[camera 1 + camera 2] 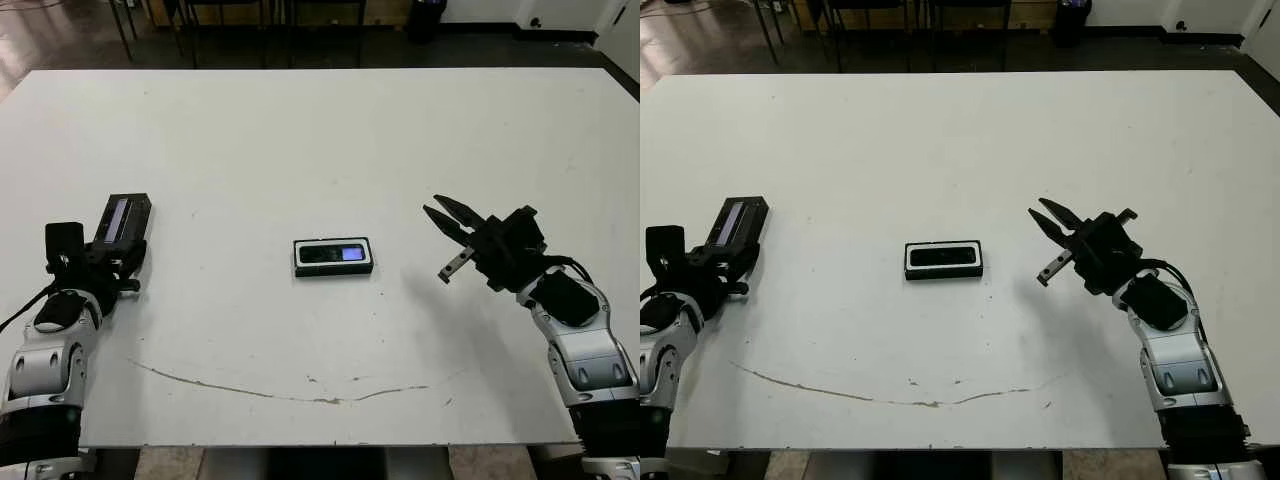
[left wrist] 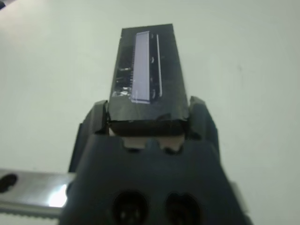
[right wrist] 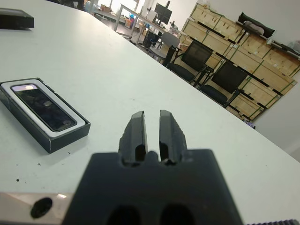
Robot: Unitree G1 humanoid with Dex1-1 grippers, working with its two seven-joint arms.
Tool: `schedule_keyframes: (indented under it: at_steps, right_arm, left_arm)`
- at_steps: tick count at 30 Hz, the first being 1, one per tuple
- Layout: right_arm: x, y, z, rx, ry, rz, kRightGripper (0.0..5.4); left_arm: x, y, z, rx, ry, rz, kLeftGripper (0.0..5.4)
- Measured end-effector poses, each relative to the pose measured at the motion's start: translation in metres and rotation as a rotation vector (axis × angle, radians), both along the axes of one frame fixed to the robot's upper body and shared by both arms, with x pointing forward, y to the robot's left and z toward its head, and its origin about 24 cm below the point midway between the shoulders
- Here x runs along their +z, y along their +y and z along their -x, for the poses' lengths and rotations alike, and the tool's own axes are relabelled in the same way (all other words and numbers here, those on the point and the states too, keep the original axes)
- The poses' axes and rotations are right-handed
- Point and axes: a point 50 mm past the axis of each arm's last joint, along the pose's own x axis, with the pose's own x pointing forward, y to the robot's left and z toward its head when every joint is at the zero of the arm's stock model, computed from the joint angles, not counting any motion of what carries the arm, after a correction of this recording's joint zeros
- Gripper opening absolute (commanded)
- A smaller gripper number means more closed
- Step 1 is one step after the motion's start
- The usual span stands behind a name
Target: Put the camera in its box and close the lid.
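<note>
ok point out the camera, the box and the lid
camera (image 1: 334, 254): left eye view, middle of its dark face
box (image 3: 61, 138): right wrist view, black side wall
lid (image 2: 146, 65): left wrist view, grey panel on top

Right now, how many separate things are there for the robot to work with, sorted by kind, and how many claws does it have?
Slim black bar-shaped camera with a lit bluish screen, lying in the box: 1
Shallow black box with white lining, mid-table: 1
Flat black lid with a grey panel, held in the left claw: 1
Black two-fingered claws, left and right: 2
Total: 3 things, 2 claws
</note>
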Motion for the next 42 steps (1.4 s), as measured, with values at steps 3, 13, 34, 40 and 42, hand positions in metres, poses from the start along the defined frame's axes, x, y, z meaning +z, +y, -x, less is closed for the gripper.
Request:
schedule_keyframes:
  at_steps: [3,13,34,40,42]
  right_arm:
    - [0.000,0.000,0.000,0.000,-0.001,0.000,0.00]
    - [-0.003,-0.002,0.000,0.012,-0.008,0.003,0.00]
    - [0.012,0.000,-0.007,-0.001,-0.038,-0.031,0.00]
    - [0.029,-0.009,-0.017,-0.012,-0.065,-0.085,0.00]
    - [0.034,-0.015,-0.020,-0.027,-0.061,-0.100,0.00]
  left_arm:
    - [-0.001,0.001,0.000,0.014,-0.019,-0.002,1.11]
    - [0.002,-0.013,0.008,-0.076,-0.098,-0.045,1.11]
    - [0.111,-0.074,-0.016,-1.058,-0.253,-0.184,1.11]
    - [0.104,-0.084,-0.030,-1.313,0.030,-0.202,1.11]
    - [0.102,-0.088,-0.031,-1.378,0.090,-0.189,1.11]
